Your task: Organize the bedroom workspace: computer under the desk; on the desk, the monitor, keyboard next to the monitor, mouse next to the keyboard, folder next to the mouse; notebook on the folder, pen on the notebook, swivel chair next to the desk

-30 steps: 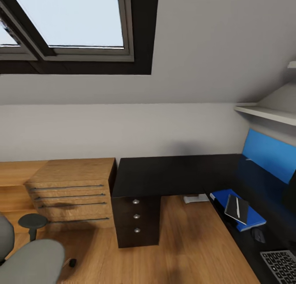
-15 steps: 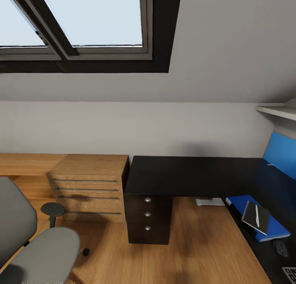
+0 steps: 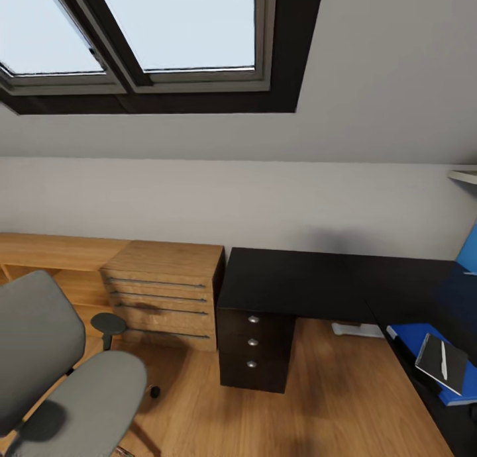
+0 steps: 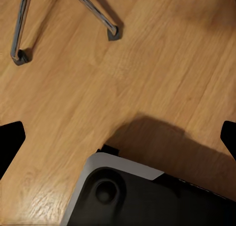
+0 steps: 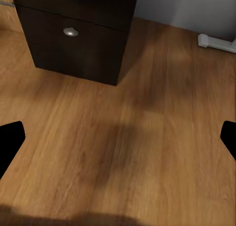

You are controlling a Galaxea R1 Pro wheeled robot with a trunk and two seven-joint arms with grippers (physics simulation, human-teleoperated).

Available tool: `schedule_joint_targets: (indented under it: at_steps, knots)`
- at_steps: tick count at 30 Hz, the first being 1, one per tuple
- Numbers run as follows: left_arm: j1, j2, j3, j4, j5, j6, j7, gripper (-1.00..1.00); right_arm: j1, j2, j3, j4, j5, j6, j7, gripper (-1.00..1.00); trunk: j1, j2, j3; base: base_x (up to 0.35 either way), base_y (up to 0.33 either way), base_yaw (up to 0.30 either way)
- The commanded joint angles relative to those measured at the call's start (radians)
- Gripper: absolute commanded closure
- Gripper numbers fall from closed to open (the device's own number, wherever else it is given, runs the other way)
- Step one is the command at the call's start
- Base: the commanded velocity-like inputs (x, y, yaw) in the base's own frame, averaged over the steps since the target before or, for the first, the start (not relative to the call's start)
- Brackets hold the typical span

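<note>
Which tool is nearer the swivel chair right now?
Left. The left tool hangs over the floor beside the swivel chair and its chrome legs. The right tool faces the desk drawers instead.

Matt black top on the surface (image 3: 298,278), faintly sheened; dark wood-grain drawer fronts (image 3: 255,343) with round brushed-metal knobs (image 3: 252,319). Beside it, light wooden drawer unit (image 3: 165,291), visible grain, thin dark metal pulls. Warm, smooth wood-plank floor (image 3: 318,404) with a soft satin shine. Grey cloth upholstery, matt, on the swivel chair (image 3: 59,371); matt black plastic armrest pad (image 3: 108,322); polished chrome legs (image 4: 93,12) ending in dark plastic caps. Glossy bright blue cover on the folder (image 3: 424,341); matt dark notebook (image 3: 440,363) on top, carrying a smooth white plastic-looking pen (image 3: 444,369). Flat matt paint on walls (image 3: 265,199); dark matt skylight frame (image 3: 199,93).
</note>
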Motion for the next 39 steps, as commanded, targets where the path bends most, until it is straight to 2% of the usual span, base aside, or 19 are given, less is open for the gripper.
schedule_joint_targets:
  at_steps: [1,22,31,39]
  knots:
    - [-0.001,0.000,0.003,0.001,0.000,-0.003,-0.001,-1.00,-0.001,-0.001,0.009,0.002,-0.006,-0.003,-0.004,-1.00,0.000,-0.002,-0.003,0.000,0.000,0.149]
    - [-0.001,-0.001,0.003,0.002,0.000,-0.003,-0.001,-1.00,-0.001,-0.001,0.003,0.002,-0.015,-0.004,-0.016,-1.00,0.000,-0.002,-0.030,0.000,0.000,0.165]
    - [-0.001,-0.001,0.003,0.002,0.000,-0.003,-0.001,-1.00,-0.001,0.003,0.003,0.002,-0.015,-0.007,-0.117,-1.00,0.000,-0.002,-0.039,0.000,0.000,0.228]
    - [-0.001,-0.001,0.003,0.002,0.000,-0.003,-0.001,-1.00,-0.001,0.005,0.005,0.002,-0.015,-0.008,-0.139,-1.00,0.000,-0.002,-0.046,0.000,0.000,0.238]
